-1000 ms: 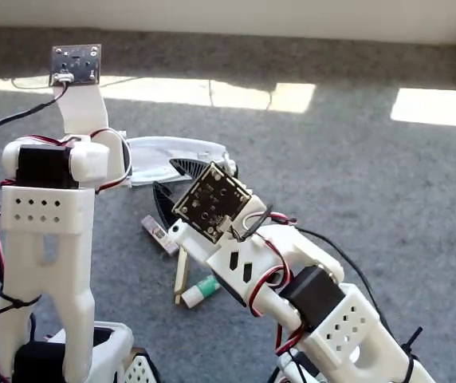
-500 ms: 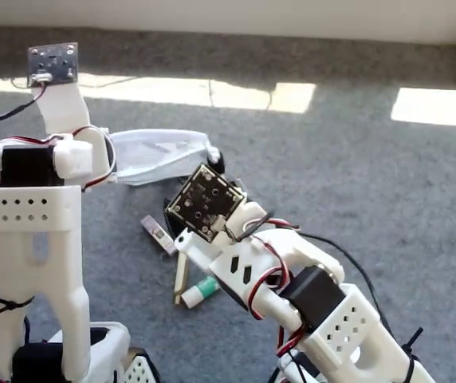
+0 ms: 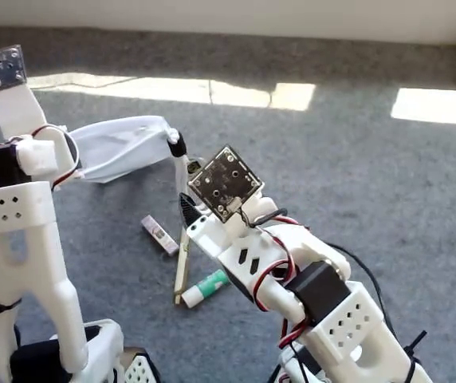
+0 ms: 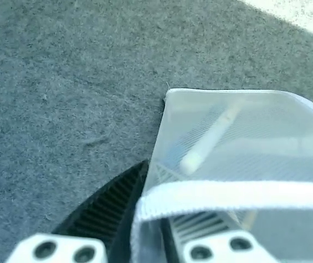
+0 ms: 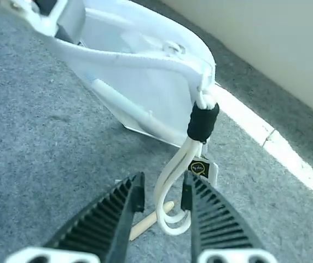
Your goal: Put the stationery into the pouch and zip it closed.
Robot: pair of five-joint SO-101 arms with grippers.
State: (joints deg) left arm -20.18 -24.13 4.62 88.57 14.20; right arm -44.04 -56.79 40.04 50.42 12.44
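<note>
Right wrist view: the white mesh pouch (image 5: 145, 82) hangs above the grey carpet (image 3: 371, 175), a white pen (image 5: 125, 108) inside. Its pull cord (image 5: 173, 181) dangles between my right fingers (image 5: 112, 216), spread apart, not pinching. My left fingers (image 4: 104, 205) clamp the pouch's rim. Below lie a wooden stick (image 3: 182, 267) and a green tube (image 3: 204, 287).

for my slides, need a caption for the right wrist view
Right gripper open, with the pull cord of the white mesh pouch between its fingers.
</note>
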